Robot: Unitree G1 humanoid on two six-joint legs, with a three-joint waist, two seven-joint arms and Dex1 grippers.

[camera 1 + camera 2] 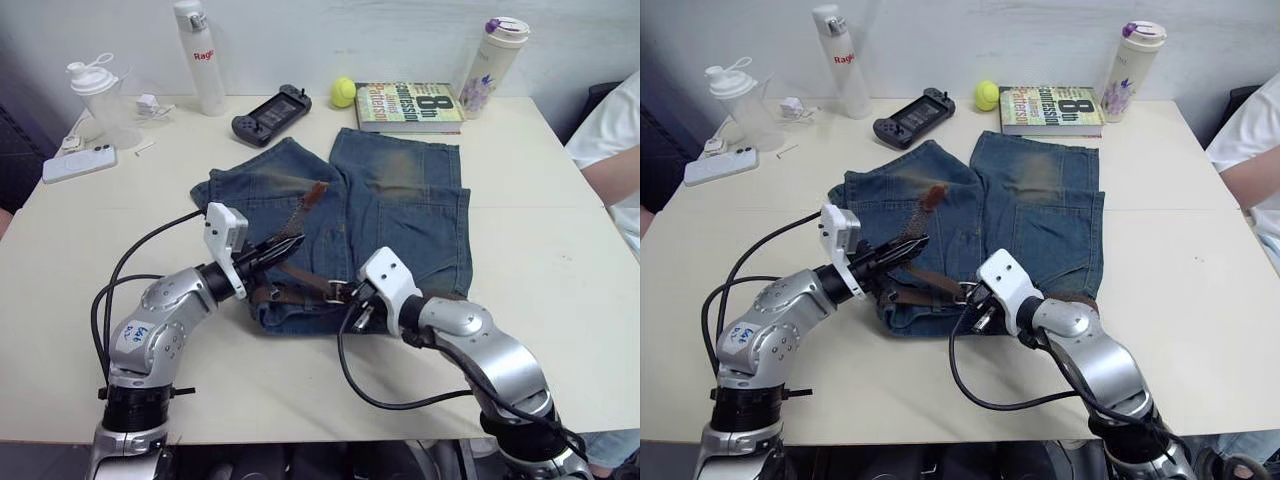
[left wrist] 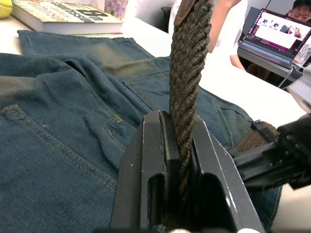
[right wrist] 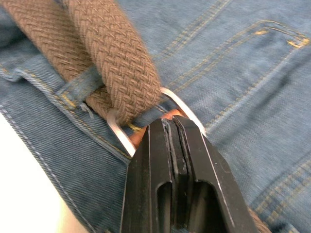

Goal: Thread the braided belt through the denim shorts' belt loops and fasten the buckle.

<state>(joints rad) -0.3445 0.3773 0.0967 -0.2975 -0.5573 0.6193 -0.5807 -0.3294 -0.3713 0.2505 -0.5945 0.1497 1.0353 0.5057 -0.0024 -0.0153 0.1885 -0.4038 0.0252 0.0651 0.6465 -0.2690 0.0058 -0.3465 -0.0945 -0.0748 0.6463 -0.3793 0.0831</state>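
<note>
Pale cream table against a white wall; two leaves, seam running across behind the shorts. Near half bare on both outer sides; far edge lined with loose goods. One pair of denim shorts, flat at table centre, waistband toward the near edge, legs pointing to the wall. One braided belt, dark brown, lying along the waistband with its tan-tipped free end raised over the left leg. One buckle, silver frame, at mid-waistband, belt passing through it. One belt loop discernible beside the buckle with strap running under it; others not distinguishable. Left gripper: fingers pinched on the belt's free length, strap rising upright between them. Right gripper: fingers pressed together on the tan tab at the buckle. Far edge, counted: two bottles, one white, one floral with purple cap; one clear shaker cup; one white phone; one black handheld game console; one yellow-green ball; one book. At the right margin, a person in white, seated just beside the table edge. One open laptop on a further desk.
</note>
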